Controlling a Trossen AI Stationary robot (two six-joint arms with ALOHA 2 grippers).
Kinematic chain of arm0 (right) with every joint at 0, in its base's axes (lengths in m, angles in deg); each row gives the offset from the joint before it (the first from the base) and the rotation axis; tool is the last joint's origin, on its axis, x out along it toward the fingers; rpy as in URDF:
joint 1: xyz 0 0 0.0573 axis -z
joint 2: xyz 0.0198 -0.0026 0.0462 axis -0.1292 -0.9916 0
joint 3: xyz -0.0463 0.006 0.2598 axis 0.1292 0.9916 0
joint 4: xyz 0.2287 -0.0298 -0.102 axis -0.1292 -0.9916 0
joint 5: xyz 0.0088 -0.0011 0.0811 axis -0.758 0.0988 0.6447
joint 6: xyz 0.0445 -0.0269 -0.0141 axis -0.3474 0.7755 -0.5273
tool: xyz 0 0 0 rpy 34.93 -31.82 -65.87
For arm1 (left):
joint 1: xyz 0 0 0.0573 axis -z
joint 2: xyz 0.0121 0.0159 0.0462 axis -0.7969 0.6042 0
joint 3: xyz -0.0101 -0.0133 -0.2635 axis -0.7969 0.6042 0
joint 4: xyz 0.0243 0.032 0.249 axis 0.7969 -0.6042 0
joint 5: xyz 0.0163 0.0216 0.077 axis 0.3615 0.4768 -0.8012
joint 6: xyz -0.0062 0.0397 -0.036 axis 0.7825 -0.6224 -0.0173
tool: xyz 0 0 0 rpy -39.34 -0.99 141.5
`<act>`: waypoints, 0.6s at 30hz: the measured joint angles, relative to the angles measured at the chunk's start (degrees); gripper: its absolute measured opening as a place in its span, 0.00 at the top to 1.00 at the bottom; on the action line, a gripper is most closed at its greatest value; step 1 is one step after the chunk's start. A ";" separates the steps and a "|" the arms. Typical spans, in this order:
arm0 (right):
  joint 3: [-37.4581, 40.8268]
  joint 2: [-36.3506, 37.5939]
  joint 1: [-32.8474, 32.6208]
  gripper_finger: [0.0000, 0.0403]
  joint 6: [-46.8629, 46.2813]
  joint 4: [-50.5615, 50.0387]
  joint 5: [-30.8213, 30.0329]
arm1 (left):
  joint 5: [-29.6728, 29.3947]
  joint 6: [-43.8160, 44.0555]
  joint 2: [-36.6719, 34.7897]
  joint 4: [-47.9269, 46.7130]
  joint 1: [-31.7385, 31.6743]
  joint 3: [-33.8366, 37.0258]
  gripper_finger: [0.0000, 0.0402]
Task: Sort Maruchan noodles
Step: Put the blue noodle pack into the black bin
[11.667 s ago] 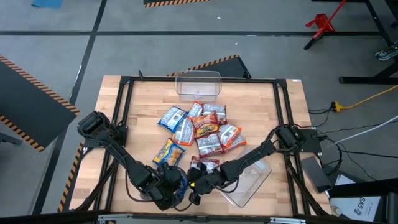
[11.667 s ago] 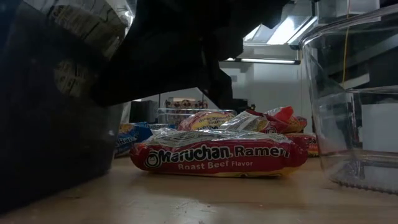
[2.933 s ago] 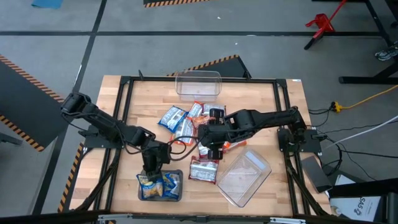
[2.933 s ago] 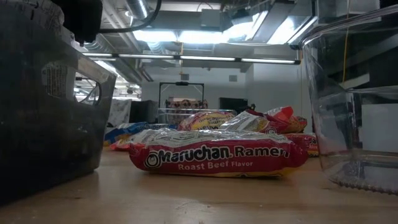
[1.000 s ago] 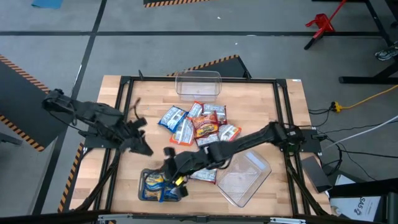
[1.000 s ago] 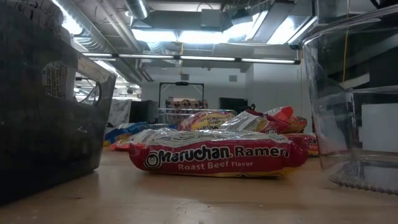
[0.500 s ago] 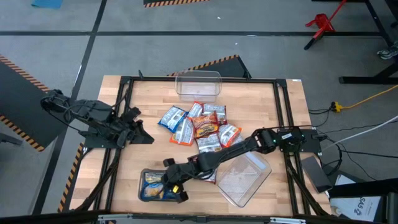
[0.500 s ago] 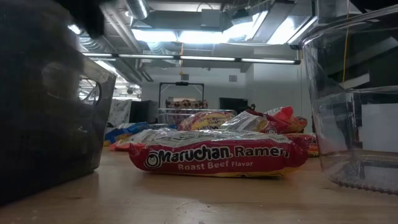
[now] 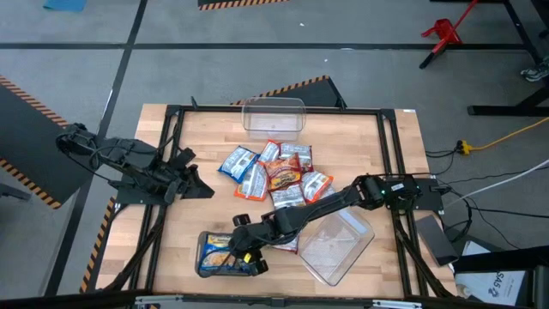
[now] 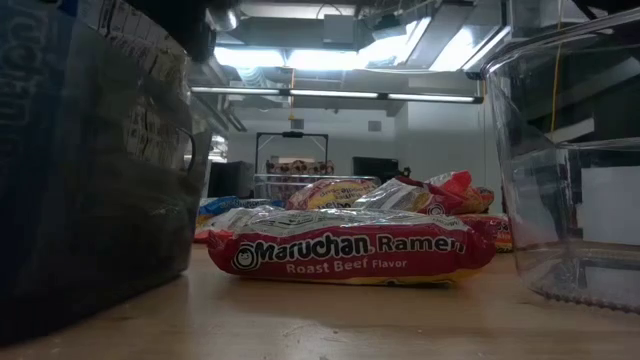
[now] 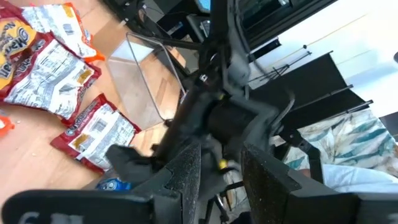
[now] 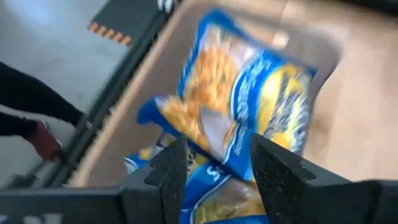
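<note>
Task's thing, location: Maruchan noodles in three places. A centre pile [image 9: 279, 176] lies mid-tabletop, some packets sit in the grey tray [image 9: 201, 256] at the near left, and one Roast Beef packet [image 10: 350, 255] lies flat just right of the tray.
Right hand [image 9: 246, 249]: reached across from the right and over the tray's right end. A blue-and-yellow packet [image 12: 249, 106] is directly ahead of it inside the tray. Not gripping that packet but clear of it.
Left hand [image 9: 196, 186]: parked at the left edge of the tabletop [image 9: 197, 137], well apart from the tray. Gap narrow to middling, nothing held.
Risk 1: packet left propped on the tray wall or hanging over it, if let go too near the right rim. Likely result is a slide out onto the wood.
Risk 2: tray nudged or tipped by the long reach of the right arm on withdrawal. The tray looks light enough to move.
Risk 3: Roast Beef packet dragged along, since the right arm passes directly above it.
Risk 4: glossy wrappers slipping from a grip at a thin edge.
Count, grey tray: 1.
Count, clear tubs: 2, a far clear tub [image 9: 274, 116] at the far edge and a near clear tub [image 9: 339, 249] at the near right, neither showing a packet inside.
Count, packets in tray: at least 2, blue-and-yellow. Exact number hidden by overlap.
Count, centre pile: about 7, overlapping: 1 blue on the left side, the rest red, orange or white.
Count, loose packet near tray: 1.
</note>
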 joint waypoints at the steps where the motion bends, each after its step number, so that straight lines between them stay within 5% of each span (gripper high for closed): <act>1: -0.04 0.86 0.00 0.59 0.01 0.07 0.00 | 0.00 0.00 -0.04 -0.25 0.00 0.00 0.73; 9: -0.29 1.17 -1.51 0.59 3.47 9.54 -5.99 | -2.51 -2.30 0.00 -1.68 0.01 0.00 0.73; 18: -0.15 -6.49 -2.20 0.59 3.98 12.80 -5.05 | -4.95 -3.06 0.00 -1.72 0.02 0.00 0.73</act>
